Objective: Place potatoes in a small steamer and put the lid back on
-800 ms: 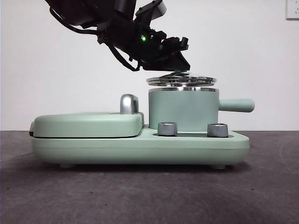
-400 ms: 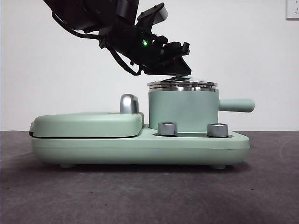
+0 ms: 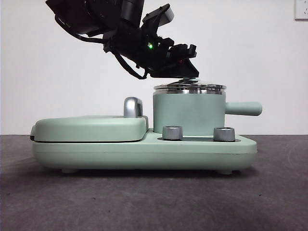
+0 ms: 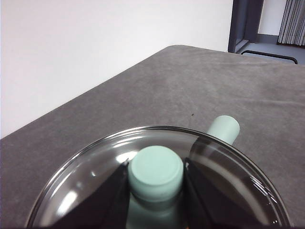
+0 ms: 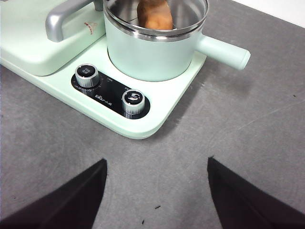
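A grey table (image 5: 267, 143) under a white wall carries the green cooker (image 3: 144, 149), and the pot (image 3: 188, 113) stands on its right half, handle toward 3 o'clock. My left gripper (image 4: 156, 174) pinches the knob (image 4: 156, 168) of the glass lid (image 4: 86, 176), which rests on the pot's rim. My right gripper (image 5: 157, 191) hangs open and empty near the cooker, and the potato (image 5: 155, 15) lies inside the pot.

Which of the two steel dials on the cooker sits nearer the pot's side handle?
The right-hand dial in the front view, below the handle; the other dial sits nearer the flat cover.
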